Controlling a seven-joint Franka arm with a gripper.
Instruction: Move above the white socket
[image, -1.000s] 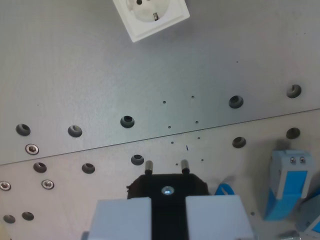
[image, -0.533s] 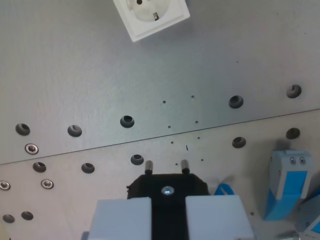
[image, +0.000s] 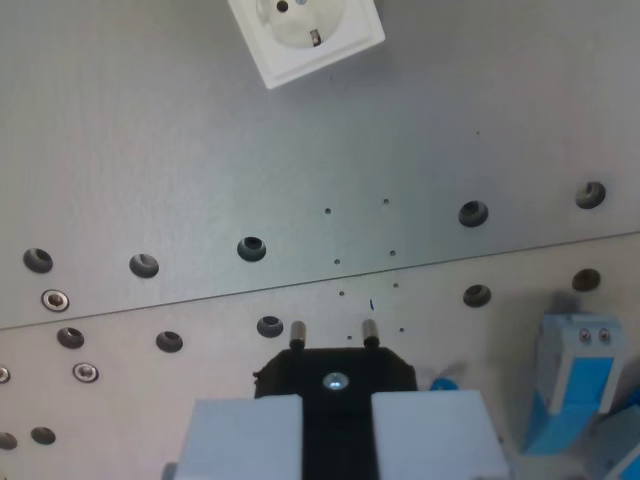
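Note:
The white socket (image: 305, 35) lies on the grey metal plate (image: 300, 150) at the top of the wrist view, tilted, its upper part cut off by the frame edge. My gripper (image: 336, 400) is at the bottom centre, its two light grey fingers (image: 245, 435) shut on a black plug (image: 335, 375) whose two metal pins point toward the socket. The plug is well short of the socket, with bare plate between them.
The plate has a row of round holes (image: 251, 248) and a seam running across. Small screws (image: 55, 299) sit at the wrist view's left. A blue and grey block (image: 575, 380) stands at the lower right.
The whole scene has shifted slightly outward and down, so the camera has moved a little. The plug stays in the gripper.

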